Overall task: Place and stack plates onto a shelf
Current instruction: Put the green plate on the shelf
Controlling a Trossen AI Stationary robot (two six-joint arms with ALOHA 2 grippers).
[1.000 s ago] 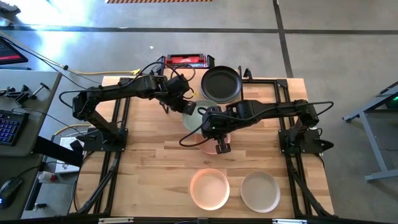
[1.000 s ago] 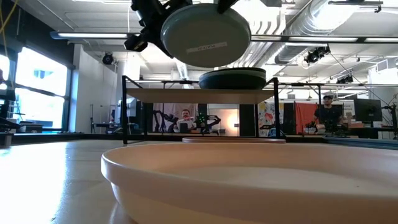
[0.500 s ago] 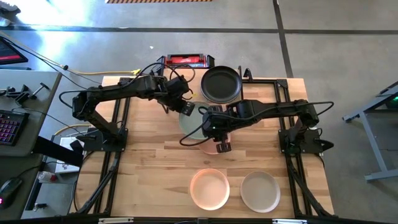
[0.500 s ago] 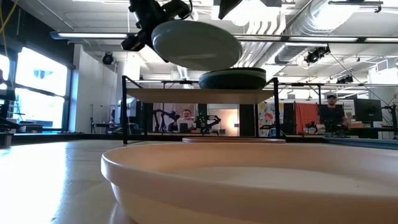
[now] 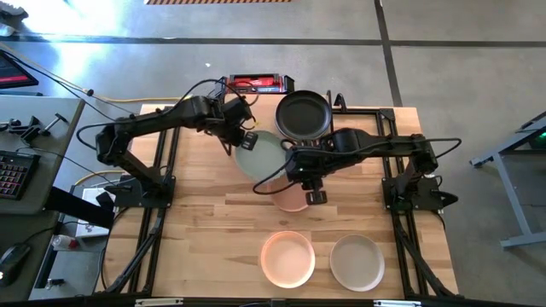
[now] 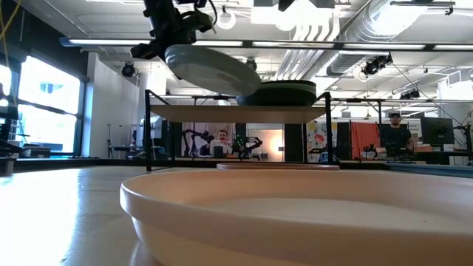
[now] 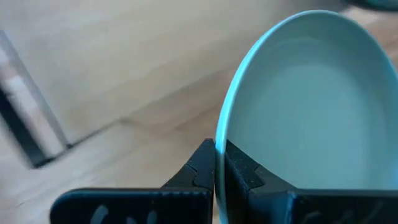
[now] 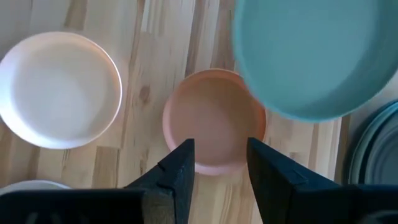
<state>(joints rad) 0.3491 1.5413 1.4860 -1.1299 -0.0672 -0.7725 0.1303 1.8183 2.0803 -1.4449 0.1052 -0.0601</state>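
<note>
A pale green plate (image 5: pixel 263 155) hangs above the table's middle, with my left gripper (image 5: pixel 246 139) shut on it. In the low view this plate (image 6: pixel 211 66) is tilted, its lower edge close to the black plate (image 6: pixel 277 92) that rests on the shelf (image 6: pixel 236 112). My right gripper (image 5: pixel 314 192) is open beside it and holds nothing. It hangs above a peach-pink plate (image 8: pixel 211 121) that lies flat on the table. My left gripper pinches the pale green plate's rim (image 7: pixel 219 144), one finger inside the rim and one outside. The fingers come slanting down from above, at the plate's far-left side. The plate hangs clear of the table, tilted, its free side lower toward the shelf.
A second peach-pink plate (image 5: pixel 287 257) and a cream-white plate (image 5: pixel 357 262) lie near the table's front edge. A red-and-black device (image 5: pixel 256 83) sits at the far edge, behind the shelf's left part. Bare wood lies at the left front.
My right gripper has opened, let go of the pale green plate and risen a little. My left gripper keeps the plate and has carried it slightly toward the left. The plate has tipped from steep, its underside facing the near edge, to nearly level.
</note>
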